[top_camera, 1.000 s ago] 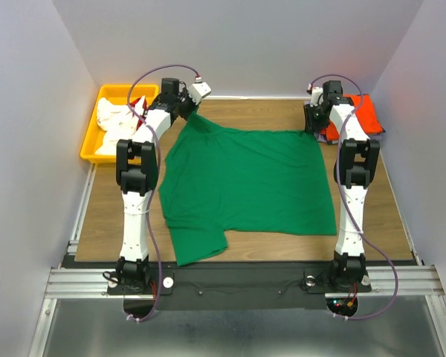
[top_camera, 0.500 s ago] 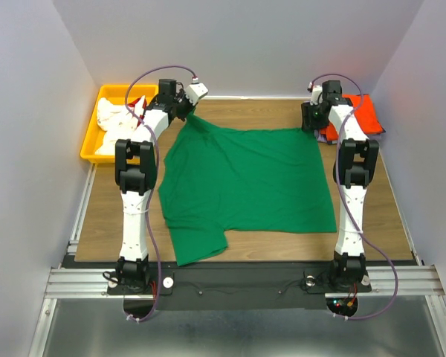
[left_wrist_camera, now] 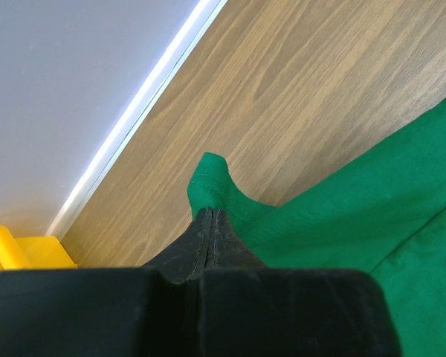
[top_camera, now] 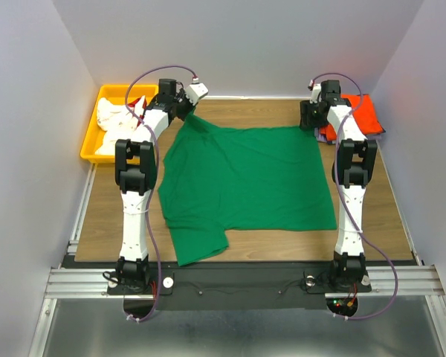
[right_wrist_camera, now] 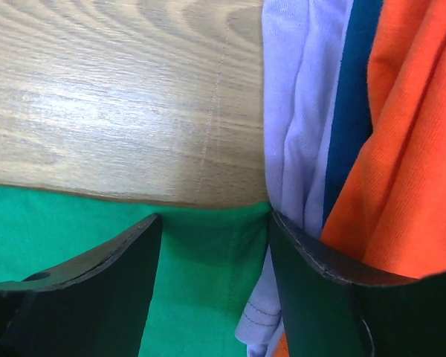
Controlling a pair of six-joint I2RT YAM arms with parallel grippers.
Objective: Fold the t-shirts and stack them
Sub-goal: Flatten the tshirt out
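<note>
A bright green t-shirt (top_camera: 245,182) lies spread flat over the wooden table (top_camera: 230,111). My left gripper (top_camera: 189,113) is shut on the shirt's far left corner (left_wrist_camera: 212,190), which is pulled a little up and toward the back wall. My right gripper (top_camera: 310,123) stands open above the shirt's far right corner (right_wrist_camera: 212,253), with its jaws partly apart. Just right of it lies a folded stack with an orange t-shirt (right_wrist_camera: 409,141) on top, a dark blue layer (right_wrist_camera: 357,97) and a pale lavender t-shirt (right_wrist_camera: 301,104) beneath. White and red shirts (top_camera: 119,123) lie in the bin.
A yellow plastic bin (top_camera: 93,141) stands at the far left corner, on the table. The folded stack (top_camera: 360,115) sits at the far right corner. White walls close in on three sides, and a metal rail (top_camera: 238,279) runs along the near edge.
My right gripper has opened and let go of the green shirt's far right corner, which now lies flat. My left gripper has pulled its corner slightly farther back and left.
</note>
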